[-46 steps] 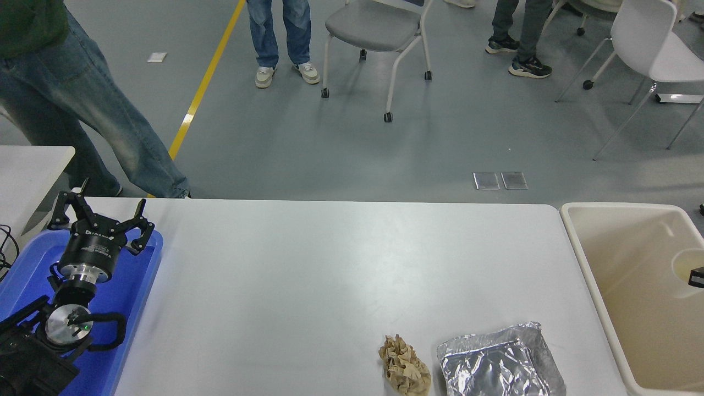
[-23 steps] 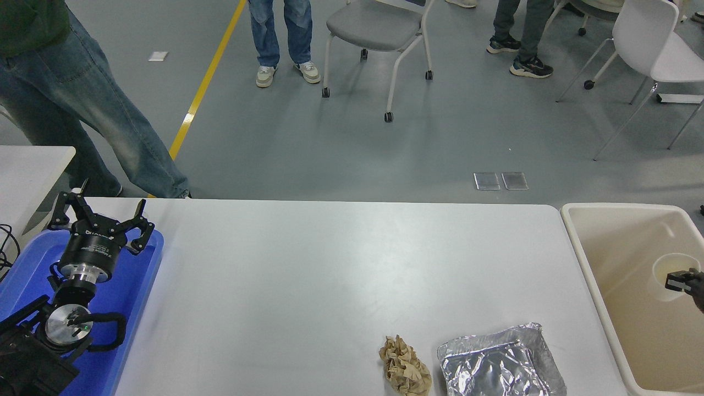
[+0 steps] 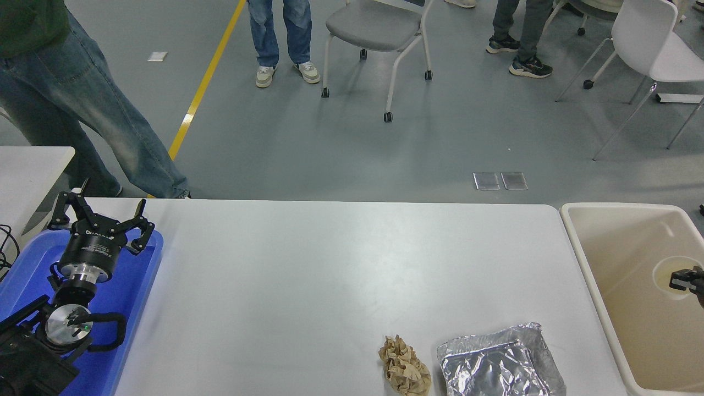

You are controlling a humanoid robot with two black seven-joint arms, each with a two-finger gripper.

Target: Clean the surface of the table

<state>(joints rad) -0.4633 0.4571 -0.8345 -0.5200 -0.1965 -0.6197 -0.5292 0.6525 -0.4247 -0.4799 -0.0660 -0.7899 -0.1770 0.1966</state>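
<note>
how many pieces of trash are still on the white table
2. A crumpled brown paper ball lies near the front edge of the table surface; a crumpled foil tray sits just right of it, partly cut off by the picture's edge. Nothing else shows.

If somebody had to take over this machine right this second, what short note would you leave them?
Left tool: open, holding nothing, parked above the blue tray at the table's left end.
Right tool: only its tip shows at the right edge, over the beige tub; open or shut cannot be told.
On the table surface: a crumpled brown paper ball and, close to its right, a crumpled foil container, both at the near edge, neither gripped.
Done: cannot be judged from this view.
Left: both pieces of rubbish need removing, probably into the tub.
</note>
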